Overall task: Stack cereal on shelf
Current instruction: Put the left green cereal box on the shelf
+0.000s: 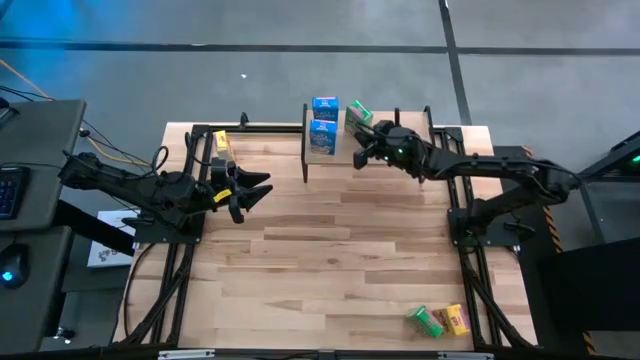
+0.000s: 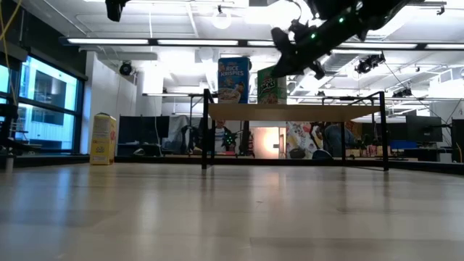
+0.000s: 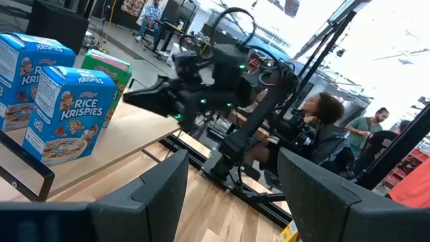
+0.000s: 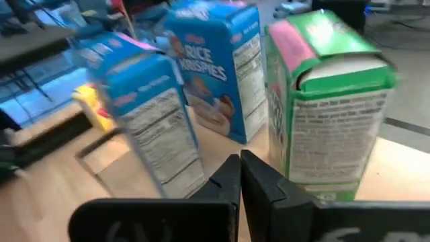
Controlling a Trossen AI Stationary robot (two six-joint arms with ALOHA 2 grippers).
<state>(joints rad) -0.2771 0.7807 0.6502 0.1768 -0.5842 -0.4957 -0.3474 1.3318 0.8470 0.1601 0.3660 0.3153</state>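
The shelf [image 1: 390,172] stands at the table's far middle. On its board stand two blue cereal boxes [image 1: 325,106] [image 1: 322,136] and, to their right, a green one [image 1: 358,115], each upright on its bottom. My right gripper [image 4: 240,168] is shut, empty, and hovers over the board just near of the green box [image 4: 329,101] and beside a blue box [image 4: 158,114]. In the low view this gripper [image 2: 284,45] hangs above the green box [image 2: 271,85]. My left gripper [image 3: 232,202] waits open at the table's left, level, facing the shelf.
A yellow cereal box [image 1: 221,143] stands on the table at the far left, beside the left arm. A green box [image 1: 424,320] and a yellow box [image 1: 455,319] lie near the table's near right corner. People sit in the room beyond the table.
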